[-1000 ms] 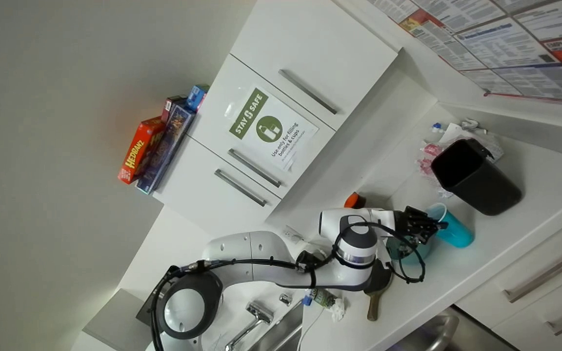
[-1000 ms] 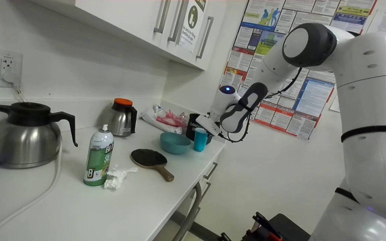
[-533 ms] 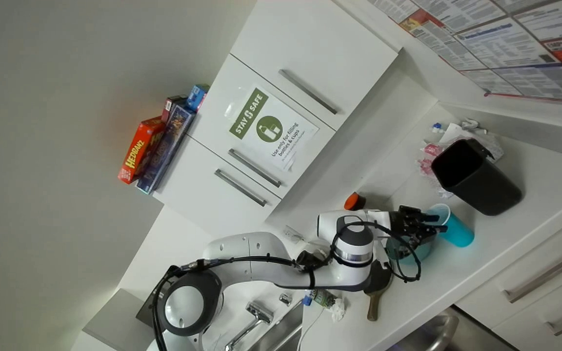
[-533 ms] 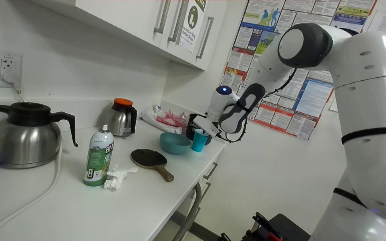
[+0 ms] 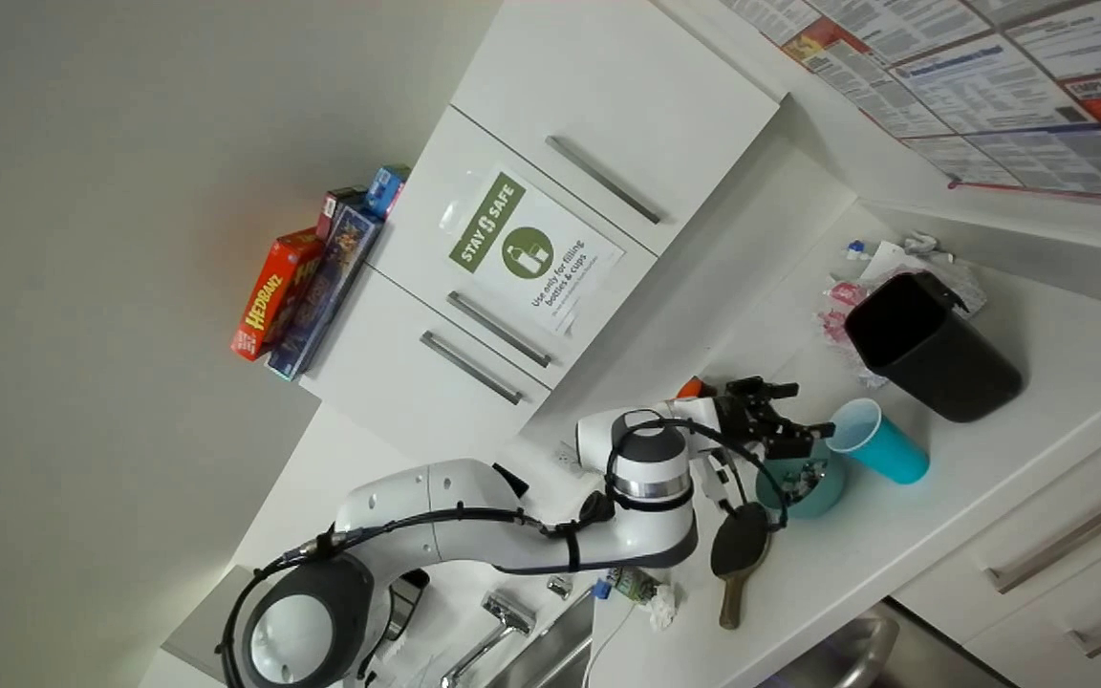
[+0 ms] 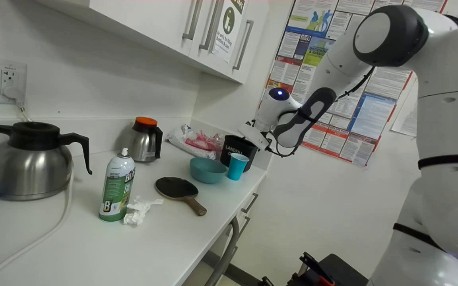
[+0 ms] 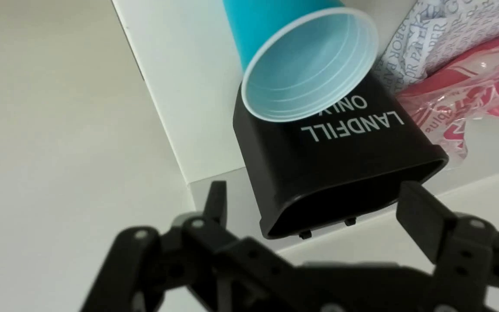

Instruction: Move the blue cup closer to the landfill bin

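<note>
One blue cup point(image 6: 237, 169) stands on its base on the worktop point(image 6: 141, 250), just below the centre of an exterior view, between the teal bowl point(image 6: 208, 174) and the landfill bin point(image 6: 229, 150). In the wrist view it sits at the top of the frame, its mouth toward us. The hand point(image 7: 316, 206), at the bottom of that frame, has its two fingers spread wide with nothing between them. We judge the cup light: it looks like thin, smooth plastic, and we see nothing in the part of its inside that shows. We expect the wall to dent under a hard squeeze and to be somewhat slippery, the rim being stiffest. As it narrows toward the base, we would take it across the outer wall a little below the rim, closing gently. A push on the rim could tip it.
</note>
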`<state>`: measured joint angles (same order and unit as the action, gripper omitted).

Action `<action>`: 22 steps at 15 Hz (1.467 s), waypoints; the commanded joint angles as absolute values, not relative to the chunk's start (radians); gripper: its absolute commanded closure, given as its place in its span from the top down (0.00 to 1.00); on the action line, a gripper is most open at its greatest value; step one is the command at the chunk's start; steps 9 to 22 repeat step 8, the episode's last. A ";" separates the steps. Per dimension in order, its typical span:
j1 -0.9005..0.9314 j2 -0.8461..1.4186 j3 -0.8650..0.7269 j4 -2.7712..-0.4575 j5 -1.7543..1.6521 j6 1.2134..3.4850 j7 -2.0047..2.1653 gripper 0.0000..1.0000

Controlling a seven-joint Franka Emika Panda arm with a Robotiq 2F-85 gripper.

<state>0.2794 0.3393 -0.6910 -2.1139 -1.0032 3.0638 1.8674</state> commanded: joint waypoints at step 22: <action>0.298 0.195 -0.682 -2.243 -1.026 3.064 1.825 1.00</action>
